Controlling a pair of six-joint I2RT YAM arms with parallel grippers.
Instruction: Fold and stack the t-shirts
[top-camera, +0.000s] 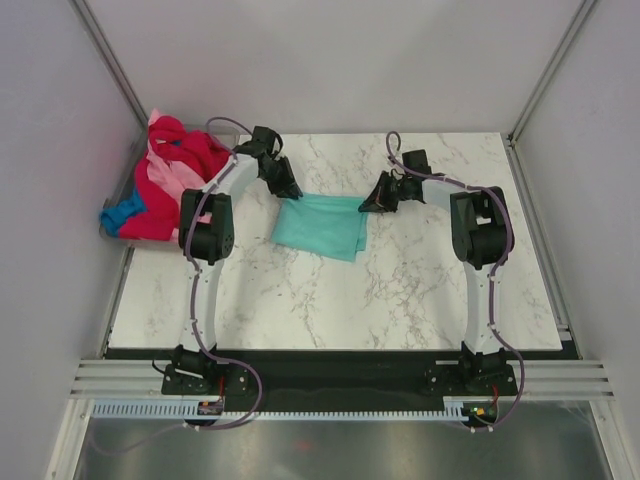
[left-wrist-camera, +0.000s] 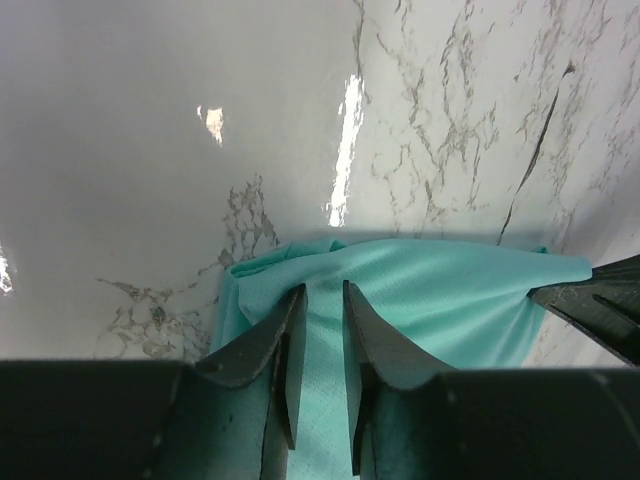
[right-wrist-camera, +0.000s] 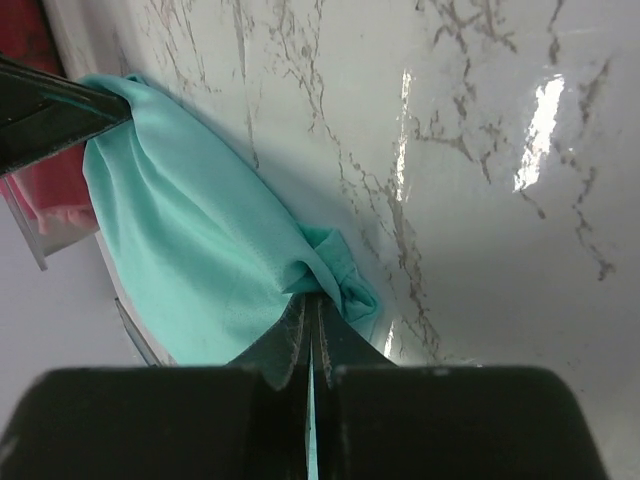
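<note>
Left gripper (left-wrist-camera: 322, 290) is letting go of the teal t-shirt (top-camera: 322, 228) at its far left corner, jaws narrow. Right gripper (right-wrist-camera: 310, 305) is clamping the far right corner, fully closed. The shirt is draping between them, far-centre on the table (top-camera: 400, 290).

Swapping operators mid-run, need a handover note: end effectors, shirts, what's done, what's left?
Left end effector: letting go of teal t-shirt, at one far corner.
Right end effector: shut on the other far corner.
Teal's far edge is stretched between both.
Red, pink and blue t-shirts: heaped far left.
Done: no folded stack visible.
Left: finish the teal fold, then the heap.
</note>
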